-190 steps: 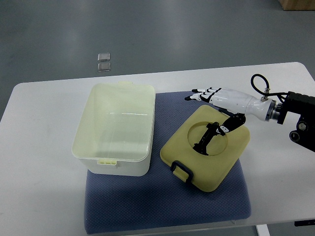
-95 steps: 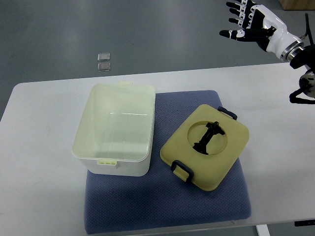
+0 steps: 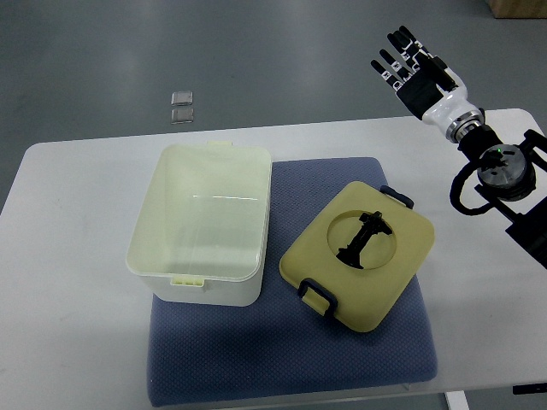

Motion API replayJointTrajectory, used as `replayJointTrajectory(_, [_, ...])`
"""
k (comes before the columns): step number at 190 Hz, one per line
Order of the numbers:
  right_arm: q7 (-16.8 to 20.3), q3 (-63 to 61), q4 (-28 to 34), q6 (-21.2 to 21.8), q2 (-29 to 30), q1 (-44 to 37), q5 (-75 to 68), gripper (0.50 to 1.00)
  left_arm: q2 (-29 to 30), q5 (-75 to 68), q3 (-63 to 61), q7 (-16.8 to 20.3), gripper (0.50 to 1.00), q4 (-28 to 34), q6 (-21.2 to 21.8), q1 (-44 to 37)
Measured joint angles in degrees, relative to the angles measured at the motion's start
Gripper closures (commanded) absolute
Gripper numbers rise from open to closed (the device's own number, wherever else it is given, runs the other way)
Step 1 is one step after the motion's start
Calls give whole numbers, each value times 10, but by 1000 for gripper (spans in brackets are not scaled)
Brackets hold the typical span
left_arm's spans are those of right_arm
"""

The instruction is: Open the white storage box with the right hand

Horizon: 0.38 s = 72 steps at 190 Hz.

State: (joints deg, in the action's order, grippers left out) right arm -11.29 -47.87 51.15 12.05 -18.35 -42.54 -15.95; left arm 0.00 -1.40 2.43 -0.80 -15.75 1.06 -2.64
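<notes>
The white storage box (image 3: 202,224) stands open on the left part of a blue mat (image 3: 291,350), and its inside shows nothing. Its pale yellow lid (image 3: 357,256) lies right side up on the mat to the right of the box, with a black handle in its round recess and black clips at two edges. My right hand (image 3: 414,67) is raised high beyond the table's far right corner, fingers spread, holding nothing, well away from the lid. The left arm does not show.
The white table (image 3: 68,282) carries the mat. Two small clear squares (image 3: 180,107) lie on the grey floor beyond the table. A brown box corner (image 3: 517,7) shows at the top right.
My right hand let go of the lid's handle and rose away to the upper right. The lid stays flat on the mat; the box has not moved.
</notes>
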Motion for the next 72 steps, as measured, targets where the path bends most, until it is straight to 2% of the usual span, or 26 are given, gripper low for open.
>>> replayJointTrajectory(51, [-3, -24, -47, 30, 38, 21, -1, 570, 0, 0, 0, 0, 500, -1, 0, 0])
replayJointTrajectory(72, [-23, -25, -61, 49, 41, 24, -1, 570, 0, 0, 0, 0, 500, 0, 0, 0])
